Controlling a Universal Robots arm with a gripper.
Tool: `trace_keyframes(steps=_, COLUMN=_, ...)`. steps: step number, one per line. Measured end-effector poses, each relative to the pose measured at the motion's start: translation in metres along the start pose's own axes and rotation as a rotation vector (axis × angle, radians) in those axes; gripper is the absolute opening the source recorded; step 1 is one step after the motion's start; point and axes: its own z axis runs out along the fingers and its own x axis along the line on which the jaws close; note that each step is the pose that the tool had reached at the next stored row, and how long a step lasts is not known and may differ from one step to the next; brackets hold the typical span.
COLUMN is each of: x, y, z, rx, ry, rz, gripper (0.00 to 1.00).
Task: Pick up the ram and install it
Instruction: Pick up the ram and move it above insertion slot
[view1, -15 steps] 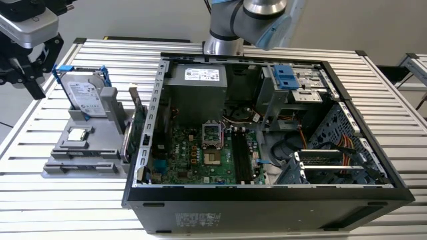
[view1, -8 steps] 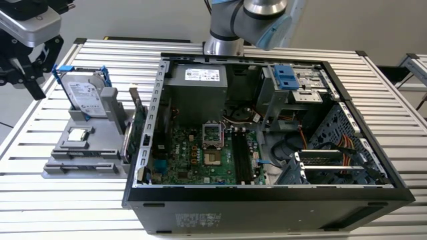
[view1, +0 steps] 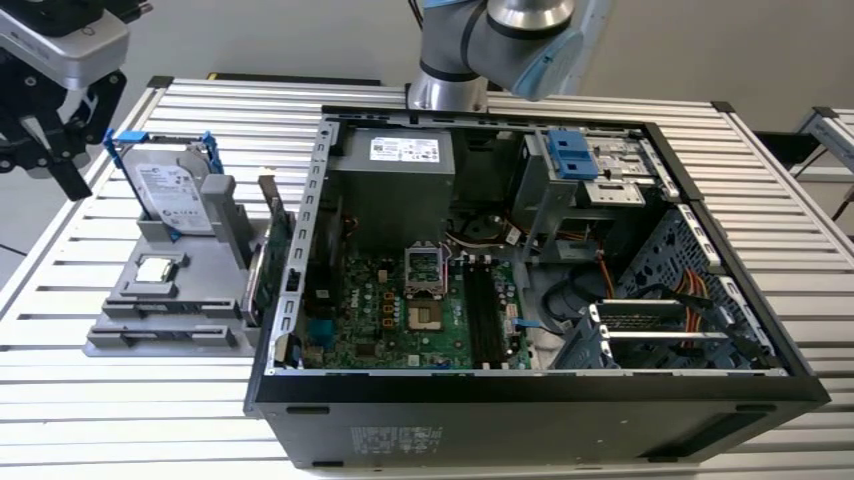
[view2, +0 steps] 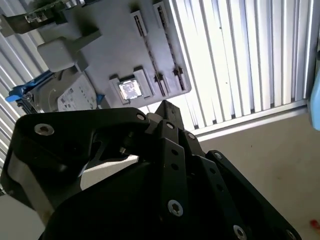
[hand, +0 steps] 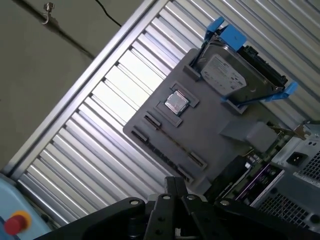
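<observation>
Hovering well short of the ram (hand: 230, 174), the tool (hand: 175, 184) looks closed and empty. The ram stands on edge across the grey holder (hand: 210, 130) from it, close beside another board (hand: 260, 175). A misaligned grasp could snag that board or tip the thin strip.

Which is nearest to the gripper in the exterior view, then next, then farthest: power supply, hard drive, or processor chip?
From the gripper, in the exterior view:
1. Hard drive, upright in the grey tray.
2. Processor chip, flat on that tray.
3. Power supply, inside the computer case.
</observation>
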Motion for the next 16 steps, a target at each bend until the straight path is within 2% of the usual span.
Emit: trace_keyframes(steps=16, x=0.0, y=0.0, z=0.0, rx=0.0023, ry=0.0046, rz=-0.127, gripper=0.0)
